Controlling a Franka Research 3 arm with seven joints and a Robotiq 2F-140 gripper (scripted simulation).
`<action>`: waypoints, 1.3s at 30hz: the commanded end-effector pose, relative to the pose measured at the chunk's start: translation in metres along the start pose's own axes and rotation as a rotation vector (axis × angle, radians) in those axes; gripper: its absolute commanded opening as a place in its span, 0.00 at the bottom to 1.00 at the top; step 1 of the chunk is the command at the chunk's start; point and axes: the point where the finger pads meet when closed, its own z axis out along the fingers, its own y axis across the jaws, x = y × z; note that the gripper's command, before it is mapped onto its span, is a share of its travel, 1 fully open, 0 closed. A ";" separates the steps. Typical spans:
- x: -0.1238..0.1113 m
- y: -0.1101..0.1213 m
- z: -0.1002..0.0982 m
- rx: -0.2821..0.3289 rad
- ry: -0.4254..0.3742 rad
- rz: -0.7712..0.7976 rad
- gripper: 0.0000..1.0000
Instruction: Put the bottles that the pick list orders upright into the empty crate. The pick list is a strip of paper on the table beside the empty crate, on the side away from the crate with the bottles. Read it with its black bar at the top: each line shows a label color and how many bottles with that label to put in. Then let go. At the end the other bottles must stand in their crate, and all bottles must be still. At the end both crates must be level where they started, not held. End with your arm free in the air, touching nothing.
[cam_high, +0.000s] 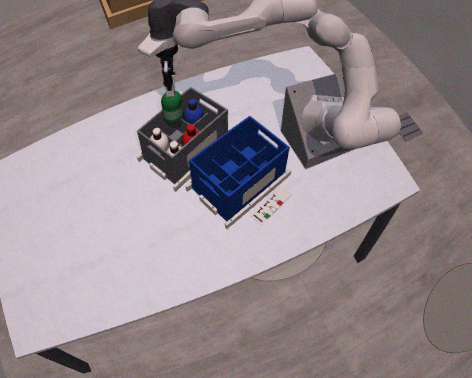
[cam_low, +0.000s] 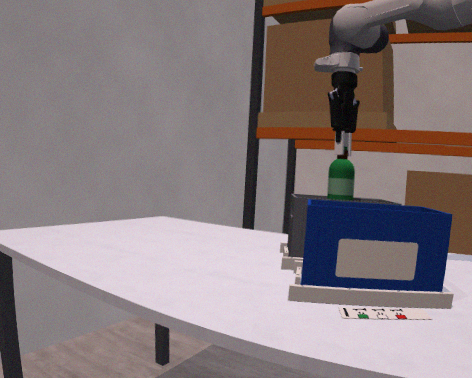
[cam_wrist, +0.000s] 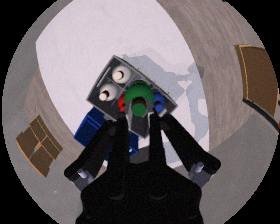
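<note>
My gripper (cam_high: 169, 86) is shut on the neck of a green-label bottle (cam_high: 172, 106) and holds it upright, raised partly out of the grey crate (cam_high: 182, 133). It also shows in the side view (cam_low: 341, 179) above the crate rim, and in the wrist view (cam_wrist: 138, 100) between my fingers. In the grey crate stand a blue bottle (cam_high: 193, 111), a red bottle (cam_high: 189, 134) and two white bottles (cam_high: 160, 139). The blue crate (cam_high: 239, 166) beside it is empty. The pick list (cam_high: 271, 206) lies on the table in front of the blue crate, with green, white and red marks.
The arm's grey base (cam_high: 320, 122) stands behind the blue crate on the right. A wooden box (cam_high: 124, 11) sits on the floor behind the table. Shelving with cardboard boxes (cam_low: 320, 75) stands behind the table in the side view.
</note>
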 end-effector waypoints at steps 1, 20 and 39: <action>0.000 0.000 -0.012 -0.001 0.004 -0.009 0.00; 0.000 0.000 -0.026 -0.001 0.004 -0.009 0.00; 0.000 0.000 -0.026 -0.001 0.004 -0.009 0.00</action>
